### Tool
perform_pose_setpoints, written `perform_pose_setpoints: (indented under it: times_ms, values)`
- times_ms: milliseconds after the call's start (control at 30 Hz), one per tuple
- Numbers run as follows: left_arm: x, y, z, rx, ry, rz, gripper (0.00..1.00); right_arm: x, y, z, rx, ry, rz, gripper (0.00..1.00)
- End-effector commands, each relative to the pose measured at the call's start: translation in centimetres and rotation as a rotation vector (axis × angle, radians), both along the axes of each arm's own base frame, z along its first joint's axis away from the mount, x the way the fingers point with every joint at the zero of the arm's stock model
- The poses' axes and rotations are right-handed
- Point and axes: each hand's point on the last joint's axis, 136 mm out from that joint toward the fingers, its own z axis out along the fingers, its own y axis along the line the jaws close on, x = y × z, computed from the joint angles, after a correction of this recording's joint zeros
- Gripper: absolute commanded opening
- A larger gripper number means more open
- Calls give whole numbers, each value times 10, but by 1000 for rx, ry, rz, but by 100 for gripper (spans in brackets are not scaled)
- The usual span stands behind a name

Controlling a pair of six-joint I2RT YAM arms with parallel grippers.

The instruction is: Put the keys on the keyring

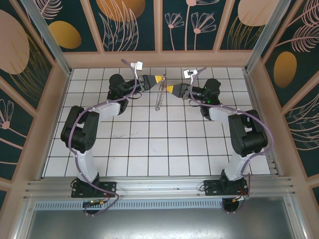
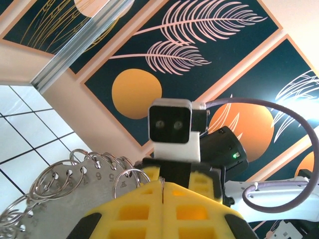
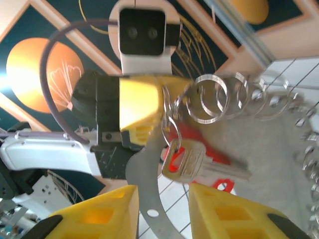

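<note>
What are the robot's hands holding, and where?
The left gripper pinches the keyring by its top rim, so it dangles. The right gripper stands open, holding nothing.

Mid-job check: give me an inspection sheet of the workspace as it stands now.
Surface: white tiled table.
Job's things: keyring hangs above the table from the left gripper; brass-headed key hangs on a small ring by the left fingertips.
Clutter: nothing seen.
Grippers: left gripper shut on the keyring; right gripper open, jaws in front of the keyring's plate.
Cables: purple cable looping off the left wrist.
Surroundings: floral wall panels, aluminium rail.
</note>
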Motion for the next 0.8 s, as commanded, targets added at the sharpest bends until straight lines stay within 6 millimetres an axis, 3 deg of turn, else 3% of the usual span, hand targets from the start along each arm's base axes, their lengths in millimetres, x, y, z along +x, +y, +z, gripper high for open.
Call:
perform_pose_setpoints:
  times_ms: [0,300,533,667,767]
  values:
    - [-17,1,36,-49,-107,-16,0,-4,-4,27,28,-101,-23,41]
    - [-22,-2,41,-54,-116,-31,0,11,6,36,67,-88,-8,42]
    - [-24,-3,43,-54,-122,-32,0,11,13,36,73,-83,13,40]
    - [-24,-3,46,-55,-128,-31,0,7,12,31,70,-77,13,33]
    - [-24,-4,45,-56,-127,-31,0,5,12,28,68,-72,13,21]
